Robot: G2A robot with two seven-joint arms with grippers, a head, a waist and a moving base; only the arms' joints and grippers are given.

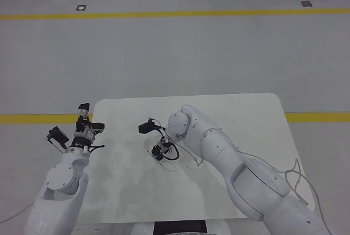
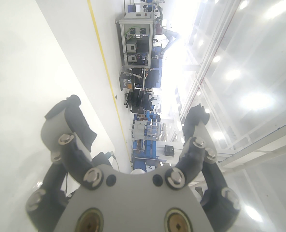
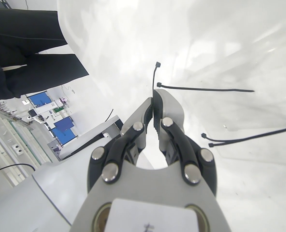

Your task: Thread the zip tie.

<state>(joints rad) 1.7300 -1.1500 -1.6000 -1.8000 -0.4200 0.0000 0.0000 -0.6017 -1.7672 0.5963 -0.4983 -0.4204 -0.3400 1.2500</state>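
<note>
Black plastic zip tie is clamped between the pads of my right gripper. My fingers are pressed together on its thin strap, and a short length stands straight out past them, ending in the small square head. I hold it just above the glossy white table, near the middle of the top. The rest of the strap runs back behind my fingers, where I cannot follow it. Just beyond the head a loose black zip tie lies flat on the table, and a pair of spare black ties lie side by side off to one side. My left gripper is well apart from all this, out by the table's left edge. Its fingers are spread wide with nothing between them, and it points away into the room. I judge the threading not yet begun, since the tail has not met the head. A strap this thin could twist or slide in my pads, which would turn the slot away from the tail. If the tail comes in off line it will likely buckle against the head. A low approach by the left gripper could also snag or drag the loose ties lying so close.
</note>
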